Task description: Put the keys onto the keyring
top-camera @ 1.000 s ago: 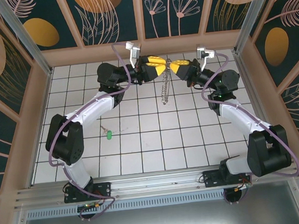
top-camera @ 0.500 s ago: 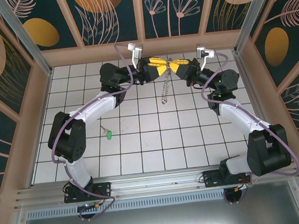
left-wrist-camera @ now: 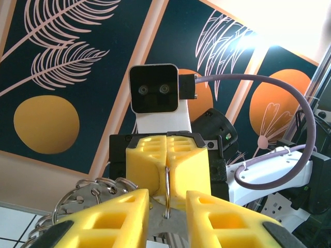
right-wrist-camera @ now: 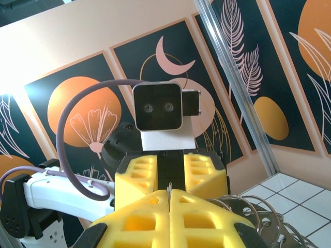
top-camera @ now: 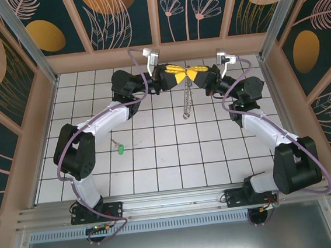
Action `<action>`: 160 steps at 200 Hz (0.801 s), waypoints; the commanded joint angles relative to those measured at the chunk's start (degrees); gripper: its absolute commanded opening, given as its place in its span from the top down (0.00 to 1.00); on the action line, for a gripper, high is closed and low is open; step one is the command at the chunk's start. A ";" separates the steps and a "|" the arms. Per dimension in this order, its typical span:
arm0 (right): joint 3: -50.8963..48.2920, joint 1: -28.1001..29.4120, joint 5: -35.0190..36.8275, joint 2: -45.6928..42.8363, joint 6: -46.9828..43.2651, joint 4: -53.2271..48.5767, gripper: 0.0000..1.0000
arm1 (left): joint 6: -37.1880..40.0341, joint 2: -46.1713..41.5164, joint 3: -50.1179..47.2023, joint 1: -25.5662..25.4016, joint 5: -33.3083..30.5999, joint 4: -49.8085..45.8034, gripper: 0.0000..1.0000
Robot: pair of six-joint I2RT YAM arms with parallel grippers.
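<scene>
The keyring hangs in the air over the far middle of the floor, its silvery pieces dangling in a strand. My right gripper is shut on the hoop's thin wire, which sticks up between its pressed fingers. My left gripper faces it tip to tip. Its fingers stand apart on either side of the same wire without touching it. Silvery rings bunch beside them. The green-headed key lies on the white tiles at the left, far below both grippers.
Patterned walls with a wooden frame close in the tiled floor at the back and sides. A metal post stands at the back left corner. Both arm bases sit on the rail at the near edge.
My left gripper has moved right, closer to the right gripper, and its jaws have narrowed around the wire. The hanging keyring has swung slightly to the right.
</scene>
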 commanded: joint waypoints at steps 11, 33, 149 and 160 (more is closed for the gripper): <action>2.20 0.75 0.74 -0.20 -0.16 3.11 1.00 | 0.15 0.65 1.18 -0.48 0.48 1.57 0.78; 2.16 0.86 0.66 -0.18 -0.33 2.86 1.00 | 0.23 0.59 1.26 -0.58 0.26 1.65 0.79; 2.24 1.13 0.36 -1.06 -2.00 0.08 1.00 | -0.07 1.37 2.67 -1.19 -0.07 2.21 1.00; 2.49 0.87 1.38 -1.67 -2.81 -2.50 0.93 | 0.48 1.13 2.58 -1.17 -0.44 1.55 1.00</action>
